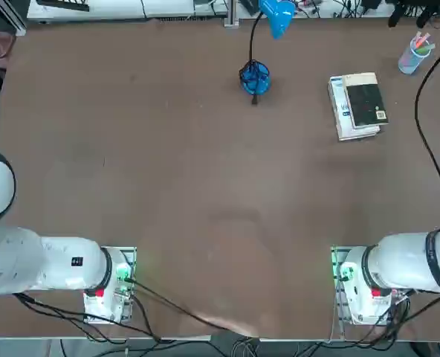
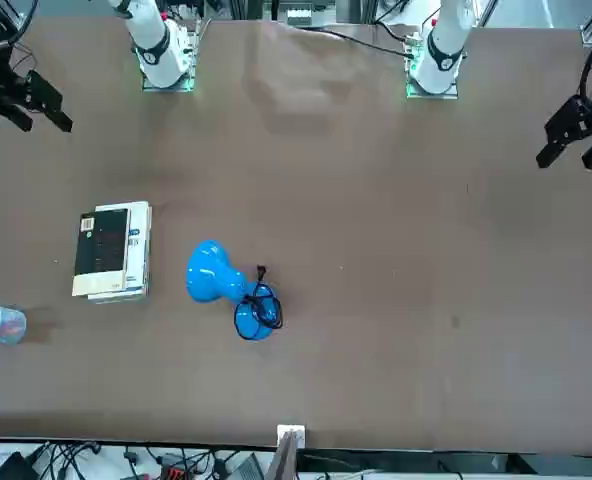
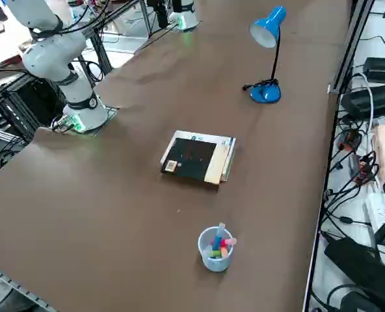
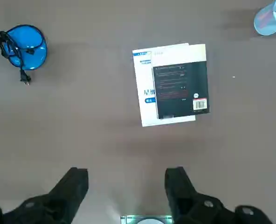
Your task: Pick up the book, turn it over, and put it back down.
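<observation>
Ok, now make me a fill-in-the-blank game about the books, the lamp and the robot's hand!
The black-covered book lies on top of a bigger ____ book.
The little label on the black cover shows a ____.
The lamp is coloured ____.
The right gripper, away from the books, has its fingers ____.

Missing words: white; barcode; blue; open.

A thin black paperback lies on a larger white book, between a blue lamp and light-blue cup. The black right gripper hangs above the brown table
</observation>
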Motion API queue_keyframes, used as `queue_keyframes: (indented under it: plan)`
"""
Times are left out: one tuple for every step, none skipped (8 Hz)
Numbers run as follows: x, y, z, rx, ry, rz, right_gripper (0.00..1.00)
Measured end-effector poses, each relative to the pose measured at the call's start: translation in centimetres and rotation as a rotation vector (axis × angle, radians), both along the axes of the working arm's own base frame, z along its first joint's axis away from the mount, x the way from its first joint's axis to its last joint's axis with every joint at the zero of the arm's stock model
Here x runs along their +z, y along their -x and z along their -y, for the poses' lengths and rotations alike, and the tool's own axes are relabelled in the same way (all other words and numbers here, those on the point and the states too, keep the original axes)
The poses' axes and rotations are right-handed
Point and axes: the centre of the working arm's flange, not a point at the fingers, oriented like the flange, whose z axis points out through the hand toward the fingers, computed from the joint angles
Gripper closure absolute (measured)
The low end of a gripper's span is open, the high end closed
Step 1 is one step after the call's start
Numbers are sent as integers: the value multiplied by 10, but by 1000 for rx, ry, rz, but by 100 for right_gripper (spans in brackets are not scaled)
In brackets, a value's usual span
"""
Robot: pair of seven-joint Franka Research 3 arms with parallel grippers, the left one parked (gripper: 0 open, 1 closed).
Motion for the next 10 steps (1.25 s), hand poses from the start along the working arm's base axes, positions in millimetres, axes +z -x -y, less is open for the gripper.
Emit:
queue_keyframes:
  plan:
    - [0,0,0,0,1,0,0]
    - [0,0,1,-1,1,-1,0]
    - [-1,-1,1,-2,1,-2,0]
    - [-3,-3,4,-6,2,-2,0]
    - [-4,-6,12,-13,1,-2,0]
    - [-9,-9,33,6,-4,-6,0]
    - [-21,-16,59,28,-21,-17,0]
    - [-41,-27,87,34,-55,-25,0]
    - [-69,-41,120,43,-93,-31,0]
    - [-100,-52,153,45,-138,-36,0]
